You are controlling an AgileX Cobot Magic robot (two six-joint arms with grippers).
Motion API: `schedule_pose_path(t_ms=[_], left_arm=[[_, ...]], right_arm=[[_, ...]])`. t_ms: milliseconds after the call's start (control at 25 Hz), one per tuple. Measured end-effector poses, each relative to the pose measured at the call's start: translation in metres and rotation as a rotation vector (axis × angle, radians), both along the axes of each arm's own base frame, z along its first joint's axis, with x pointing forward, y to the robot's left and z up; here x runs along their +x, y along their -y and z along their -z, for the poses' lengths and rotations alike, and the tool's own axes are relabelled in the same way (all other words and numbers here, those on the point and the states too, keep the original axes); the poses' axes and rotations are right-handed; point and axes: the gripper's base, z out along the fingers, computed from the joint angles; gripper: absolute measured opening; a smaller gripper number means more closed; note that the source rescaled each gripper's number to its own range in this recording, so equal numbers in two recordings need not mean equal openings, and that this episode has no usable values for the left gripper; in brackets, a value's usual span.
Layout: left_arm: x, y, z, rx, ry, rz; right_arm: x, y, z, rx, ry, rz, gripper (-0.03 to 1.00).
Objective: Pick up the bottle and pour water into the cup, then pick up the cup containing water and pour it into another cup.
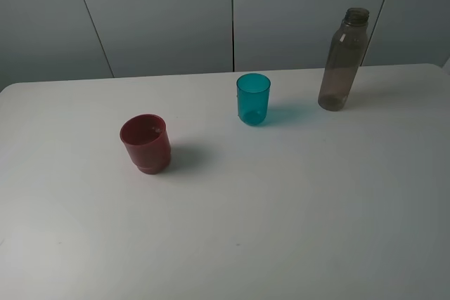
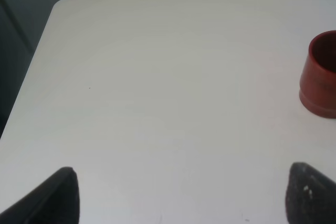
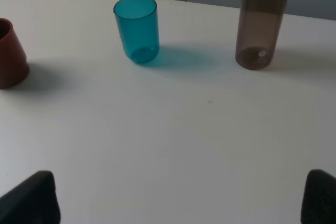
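Observation:
The smoky grey-brown bottle (image 1: 342,60) stands upright at the back right of the white table (image 1: 281,209), uncapped. The teal cup (image 1: 252,99) stands upright at the back centre, left of the bottle. The dark red cup (image 1: 145,144) stands left of centre. Neither arm shows in the exterior view. In the right wrist view my right gripper (image 3: 178,198) is open and empty, well short of the bottle (image 3: 261,19) and the teal cup (image 3: 137,29); the red cup (image 3: 10,55) is at the edge. In the left wrist view my left gripper (image 2: 181,195) is open and empty, with the red cup (image 2: 320,74) off to one side.
Grey wall panels (image 1: 176,12) rise behind the table's far edge. The table's rounded far-left corner (image 2: 60,4) shows in the left wrist view, with a dark drop beyond it.

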Motion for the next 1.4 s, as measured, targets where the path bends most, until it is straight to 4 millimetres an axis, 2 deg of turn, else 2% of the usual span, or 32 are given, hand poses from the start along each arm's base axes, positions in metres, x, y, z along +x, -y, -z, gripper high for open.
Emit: schedule_pose_path(t_ms=[280,400,880,1400], left_arm=[[0.0,0.0,0.0,0.0,0.0,0.0],[0.0,0.0,0.0,0.0,0.0,0.0],[0.0,0.0,0.0,0.0,0.0,0.0],[0.0,0.0,0.0,-0.002,0.0,-0.001]], right_arm=[[-0.0016,-0.0015,-0.0001,0.005,0.005,0.238,1.0],[-0.0018,-0.0019,-0.0001,0.005,0.005,0.287,1.0],[-0.0021,-0.007,-0.0001,-0.07,0.018,0.333,1.0],[-0.0021,-0.0064,-0.0001,-0.047,0.013,0.36,1.0]])
